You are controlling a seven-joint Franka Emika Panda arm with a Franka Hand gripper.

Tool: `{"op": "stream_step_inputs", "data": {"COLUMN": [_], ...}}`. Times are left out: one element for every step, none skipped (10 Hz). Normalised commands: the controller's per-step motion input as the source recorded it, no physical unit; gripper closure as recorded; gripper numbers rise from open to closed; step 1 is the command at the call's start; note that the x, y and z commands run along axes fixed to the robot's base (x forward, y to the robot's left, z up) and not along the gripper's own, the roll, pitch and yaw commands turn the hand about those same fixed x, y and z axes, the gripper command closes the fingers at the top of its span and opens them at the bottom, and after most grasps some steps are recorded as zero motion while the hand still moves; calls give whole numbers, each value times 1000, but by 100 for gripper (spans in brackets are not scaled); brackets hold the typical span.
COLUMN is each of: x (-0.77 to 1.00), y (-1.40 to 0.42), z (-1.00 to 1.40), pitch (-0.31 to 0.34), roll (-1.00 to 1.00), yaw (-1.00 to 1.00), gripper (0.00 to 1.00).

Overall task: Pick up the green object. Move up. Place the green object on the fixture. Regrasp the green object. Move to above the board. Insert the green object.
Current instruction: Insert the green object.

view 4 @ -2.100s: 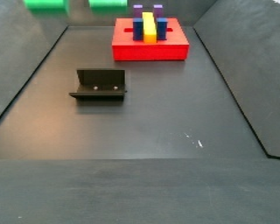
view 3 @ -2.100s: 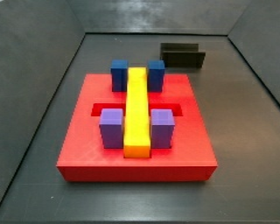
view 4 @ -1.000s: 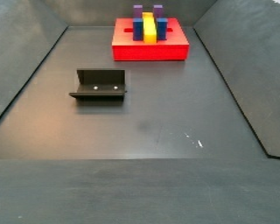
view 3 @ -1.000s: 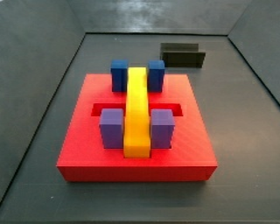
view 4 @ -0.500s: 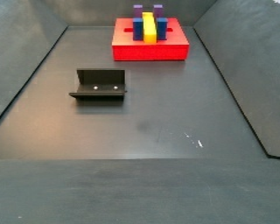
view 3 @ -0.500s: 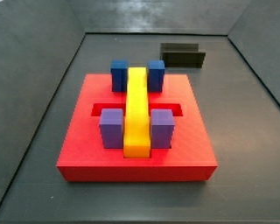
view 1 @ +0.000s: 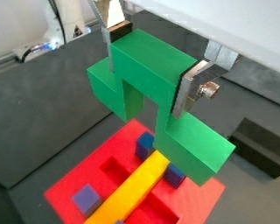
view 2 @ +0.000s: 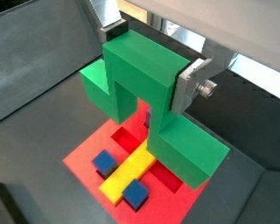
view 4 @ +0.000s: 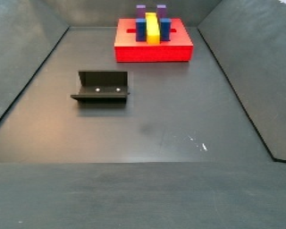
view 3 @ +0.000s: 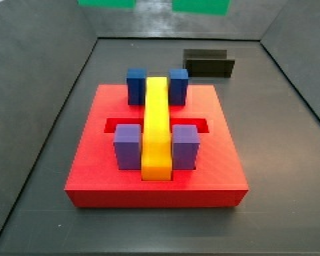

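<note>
fingers (view 2: 196,80) clamping green object (view 2: 149,105), high above board (view 2: 130,166), well clear

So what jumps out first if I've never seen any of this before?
Probably the green object, a big bright stepped piece filling both wrist views, clamped between the tool's silver fingers high above the floor. Below it lies the board, a red slab carrying a long yellow bar flanked by blue blocks and purple blocks. The fixture stands on the dark floor.
</note>
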Motion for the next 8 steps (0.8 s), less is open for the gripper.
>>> {"op": "stream_step_inputs", "data": {"x": [0,0,-17,-60,0,9,91,63], "y": [-231,-146,-74,-89,-103,-166,-163,-146], "z": [-506,-654,-731,-729,-666,-426,-514,-594], "pitch": [-154,-163,-171,-171,-151,-89,-97,-120], "roll": [-147,-93,-44,-41,-61,0,0,0], "yaw": [120,163,163,169,186,49,20,23], "gripper": [100,100,100,100,100,100,100,100]}}
